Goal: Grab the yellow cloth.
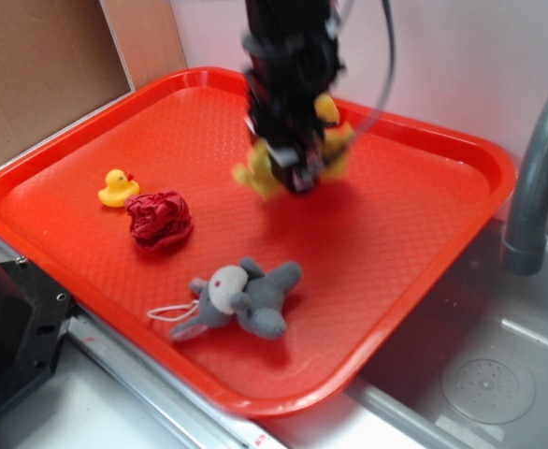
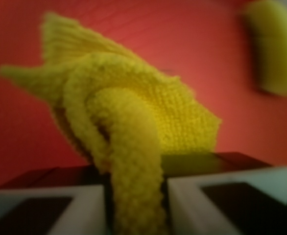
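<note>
End effector [image 2: 136, 196] | pinches yellow cloth [image 2: 133, 107] | above tray [image 1: 424, 243]

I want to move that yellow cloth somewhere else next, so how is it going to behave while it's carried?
Likely floppy: the yellow cloth folds and droops around the fingers, its corners hanging loose in the exterior view. Probably light, since it hangs clear of the red tray from one pinch. Its fuzzy knit should resist slipping.
</note>
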Tool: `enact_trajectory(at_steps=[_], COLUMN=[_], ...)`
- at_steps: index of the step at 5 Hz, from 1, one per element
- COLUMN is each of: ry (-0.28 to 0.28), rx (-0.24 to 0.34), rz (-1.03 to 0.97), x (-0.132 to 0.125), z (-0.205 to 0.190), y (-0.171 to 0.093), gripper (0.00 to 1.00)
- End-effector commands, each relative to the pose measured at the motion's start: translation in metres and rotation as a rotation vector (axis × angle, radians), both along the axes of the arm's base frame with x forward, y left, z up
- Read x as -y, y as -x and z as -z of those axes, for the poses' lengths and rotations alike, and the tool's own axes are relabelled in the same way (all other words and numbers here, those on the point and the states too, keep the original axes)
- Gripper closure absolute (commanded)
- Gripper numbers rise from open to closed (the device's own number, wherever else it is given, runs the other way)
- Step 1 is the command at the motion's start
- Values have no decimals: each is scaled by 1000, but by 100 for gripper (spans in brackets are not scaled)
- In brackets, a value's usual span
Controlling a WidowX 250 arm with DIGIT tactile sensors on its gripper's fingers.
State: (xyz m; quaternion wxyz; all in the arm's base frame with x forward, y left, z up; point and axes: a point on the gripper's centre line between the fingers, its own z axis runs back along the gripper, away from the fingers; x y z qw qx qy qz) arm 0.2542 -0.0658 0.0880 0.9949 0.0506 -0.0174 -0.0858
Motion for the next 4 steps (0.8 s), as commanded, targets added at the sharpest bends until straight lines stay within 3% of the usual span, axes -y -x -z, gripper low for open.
enact_trajectory(at_steps=[1,2,3,4], ry=[59,57,62,79], rx=[-14,-18,-11,-36], rz=[-201,-252,-234,-222], x=[-50,-65,-63,-68], z=[-97,-110,-110,-107], y=[28,50,63,60], gripper=[100,100,100,100])
